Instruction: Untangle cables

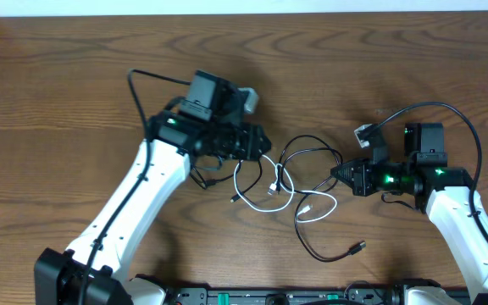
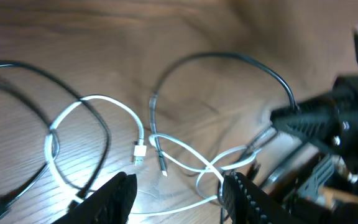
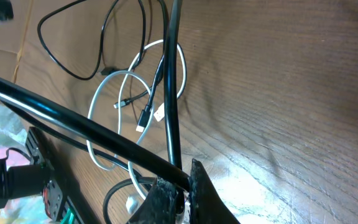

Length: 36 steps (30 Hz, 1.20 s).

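Observation:
The cables lie looped together on the table between my grippers: a black cable (image 1: 310, 142) arcs at the top, a white cable (image 1: 271, 193) coils under it, and another black cable (image 1: 322, 247) trails toward the front. My left gripper (image 1: 267, 146) is open at the left side of the tangle. In the left wrist view its jaws (image 2: 179, 200) straddle a strand of the white cable (image 2: 98, 99) without touching it. My right gripper (image 1: 339, 174) is at the right side of the tangle. In the right wrist view it (image 3: 182, 186) is shut on a black cable (image 3: 169, 81).
The wooden table (image 1: 74, 76) extends around the tangle. Thick black robot wires (image 1: 155, 76) (image 1: 447, 110) loop behind the left arm and above the right arm. A small grey camera (image 1: 364, 133) sits on the right gripper.

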Available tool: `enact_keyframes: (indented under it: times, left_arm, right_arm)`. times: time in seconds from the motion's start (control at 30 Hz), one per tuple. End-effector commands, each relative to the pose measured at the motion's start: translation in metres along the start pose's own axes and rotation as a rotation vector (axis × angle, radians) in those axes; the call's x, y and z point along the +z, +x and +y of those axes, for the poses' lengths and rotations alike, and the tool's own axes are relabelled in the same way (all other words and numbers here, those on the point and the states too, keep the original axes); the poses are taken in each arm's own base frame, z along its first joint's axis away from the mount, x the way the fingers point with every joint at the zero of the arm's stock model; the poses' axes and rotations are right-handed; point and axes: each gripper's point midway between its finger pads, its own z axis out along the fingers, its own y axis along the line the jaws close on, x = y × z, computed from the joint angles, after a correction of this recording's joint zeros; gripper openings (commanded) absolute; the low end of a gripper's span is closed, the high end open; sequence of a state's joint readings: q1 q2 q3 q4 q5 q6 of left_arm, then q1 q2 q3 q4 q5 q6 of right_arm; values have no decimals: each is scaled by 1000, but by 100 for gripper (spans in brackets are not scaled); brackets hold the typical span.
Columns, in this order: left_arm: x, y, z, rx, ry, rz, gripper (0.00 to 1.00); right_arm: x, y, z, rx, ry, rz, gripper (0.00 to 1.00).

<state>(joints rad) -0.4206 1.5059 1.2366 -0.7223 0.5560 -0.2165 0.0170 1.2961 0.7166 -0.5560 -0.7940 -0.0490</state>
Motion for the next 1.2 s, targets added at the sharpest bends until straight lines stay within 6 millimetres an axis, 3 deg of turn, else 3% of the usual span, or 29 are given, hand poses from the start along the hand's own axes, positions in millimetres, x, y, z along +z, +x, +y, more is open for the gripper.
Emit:
enact_keyframes:
  times: [0.0,0.13,0.3,0.7,0.77,0.87,0.93,1.03,1.17]
  left_arm:
    - [7,8,-31,200,53,28,50]
    - [13,17,-44,286,66,47,50]
    - [19,19,-43,324,-6,43,50]
    - [39,23,-41,333,1,71,50]
    - [46,23,-38,327,-2,84,40]
    - [56,23,-34,321,-7,97,8]
    - [60,23,-31,318,-10,103,8]
    - [64,20,-29,317,-13,100,8]
    - [63,16,-20,314,-62,85,7]
  right_arm:
    - [0,-1,5,-20,-34,-5,1]
    - [0,-1,5,-20,-34,-5,1]
    - [0,-1,5,-20,-34,-5,1]
    - [-1,1,9,-12,-54,2,1]
    - [-1,2,9,-9,-54,4,1]
    - [-1,2,9,-9,-54,4,1]
    - [-1,2,8,-9,-48,5,1]
    - [-1,5,-8,-1,45,18,1]
    - [-12,23,-61,141,369,70,1]
